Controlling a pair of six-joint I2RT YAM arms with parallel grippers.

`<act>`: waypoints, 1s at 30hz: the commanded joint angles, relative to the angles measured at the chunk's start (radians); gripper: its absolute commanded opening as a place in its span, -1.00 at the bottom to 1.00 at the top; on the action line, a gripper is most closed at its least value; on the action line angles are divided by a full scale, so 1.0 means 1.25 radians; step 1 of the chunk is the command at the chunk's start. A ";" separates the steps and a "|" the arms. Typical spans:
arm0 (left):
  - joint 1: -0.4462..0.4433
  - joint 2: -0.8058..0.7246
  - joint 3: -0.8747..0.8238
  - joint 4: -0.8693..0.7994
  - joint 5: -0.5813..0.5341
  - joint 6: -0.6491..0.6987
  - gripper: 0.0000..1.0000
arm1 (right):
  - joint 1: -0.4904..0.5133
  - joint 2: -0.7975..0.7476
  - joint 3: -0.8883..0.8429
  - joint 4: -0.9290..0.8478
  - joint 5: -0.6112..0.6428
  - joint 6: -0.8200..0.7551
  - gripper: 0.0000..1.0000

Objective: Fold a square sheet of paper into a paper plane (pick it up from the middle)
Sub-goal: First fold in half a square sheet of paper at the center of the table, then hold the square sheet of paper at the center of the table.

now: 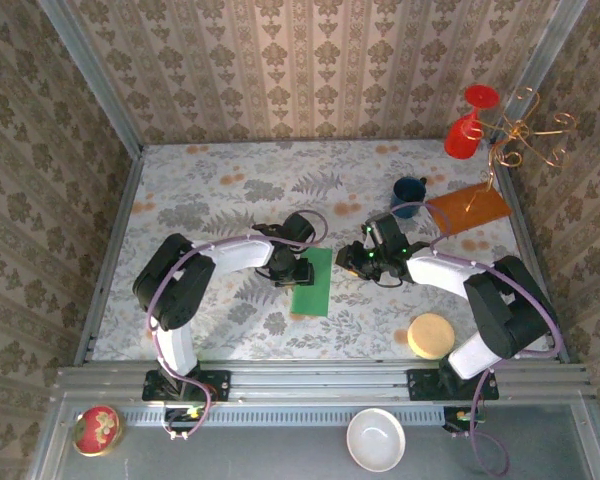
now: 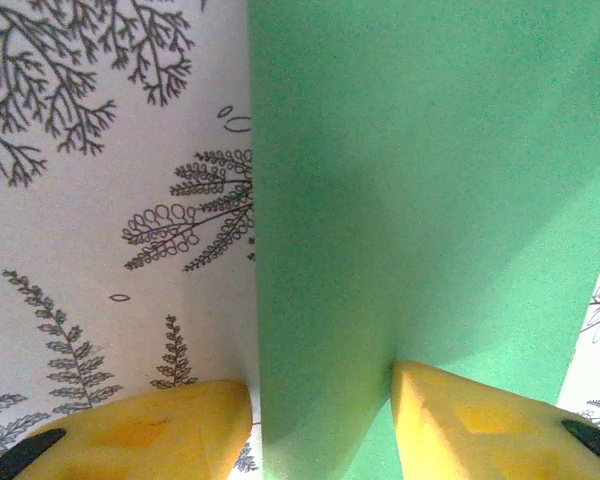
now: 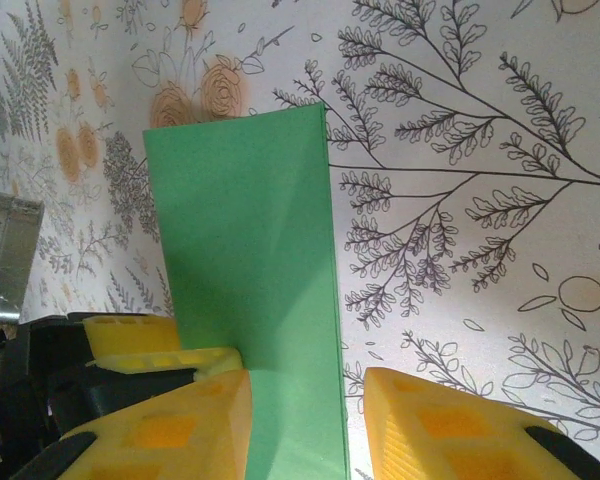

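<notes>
Since the green paper is the whole point here, I'll start with it: the square sheet of paper [image 1: 312, 284] lies flat on the floral table [image 1: 200, 200], roughly in the middle, right between the two arms. From above it reads as a narrow rectangle, not a square, with its long side running away from the arm bases.

The left gripper [image 1: 287, 268] sits at the sheet's upper left edge. In the left wrist view its yellow fingers [image 2: 150, 435] stand clearly apart. The green fills the gap between them, and the right-hand finger lies over the paper. It isn't pinching anything as far as I can see.

The right gripper [image 1: 353, 260] is just off the sheet's upper right corner. In its wrist view the pincer is spread too. One finger is on the green side, and the other finger [image 3: 450, 430] is over bare tablecloth, just beside the paper's long edge but not touching it.

Further out, on the right side of the table:
- a blue mug [image 1: 409, 190] at the back, with an orange-brown board [image 1: 468, 208] next to it
- a red cup [image 1: 465, 125] and a gold wire stand [image 1: 530, 135] in the far corner
- a pale round disc [image 1: 430, 335] near the right arm's base

A white bowl [image 1: 376, 440] and a red round thing [image 1: 97, 430] sit on the near ledge.
</notes>
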 commanded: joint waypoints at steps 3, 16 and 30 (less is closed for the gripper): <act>-0.024 0.148 -0.068 0.027 0.020 -0.009 -0.06 | -0.004 0.011 -0.010 0.015 -0.029 -0.004 -0.26; -0.026 0.157 -0.070 0.023 0.028 0.005 -0.07 | 0.060 0.076 0.003 0.060 -0.089 -0.010 -0.61; -0.026 0.166 -0.076 0.031 0.030 -0.014 -0.07 | 0.083 0.143 0.041 0.037 -0.124 -0.036 -0.80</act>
